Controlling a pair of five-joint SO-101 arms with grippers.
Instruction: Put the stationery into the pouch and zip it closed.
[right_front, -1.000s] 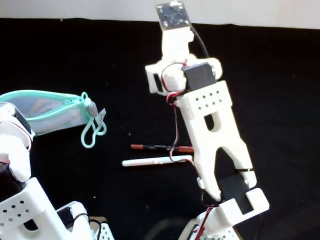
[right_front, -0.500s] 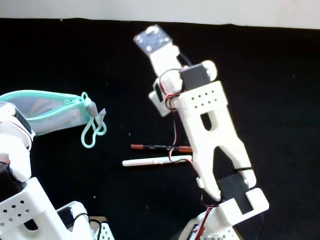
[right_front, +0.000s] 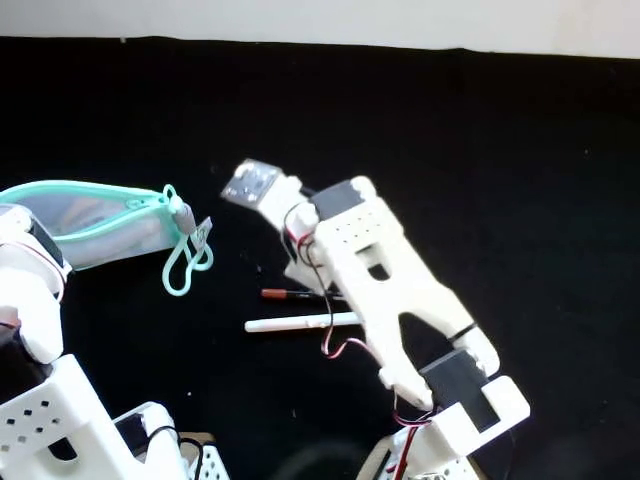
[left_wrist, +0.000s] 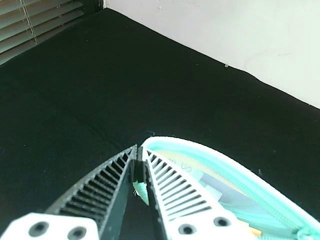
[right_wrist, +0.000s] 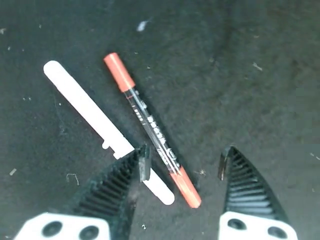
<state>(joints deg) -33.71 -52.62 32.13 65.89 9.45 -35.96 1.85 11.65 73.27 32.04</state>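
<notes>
Right end effector (right_wrist: 185, 161) has swung down, gaping over red pen (right_wrist: 150, 127); left end effector (left_wrist: 139, 156) clamps pouch (left_wrist: 220, 172).

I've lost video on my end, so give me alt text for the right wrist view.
The right tool hangs open over a red pen and a white pen, which lie close together on the black table. The red pen's near end sits between the fingers, and one finger overlaps the white pen's end.

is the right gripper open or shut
Open: the right gripper hovers with fingers wide apart over the red pen and white pen, holding neither.
</notes>
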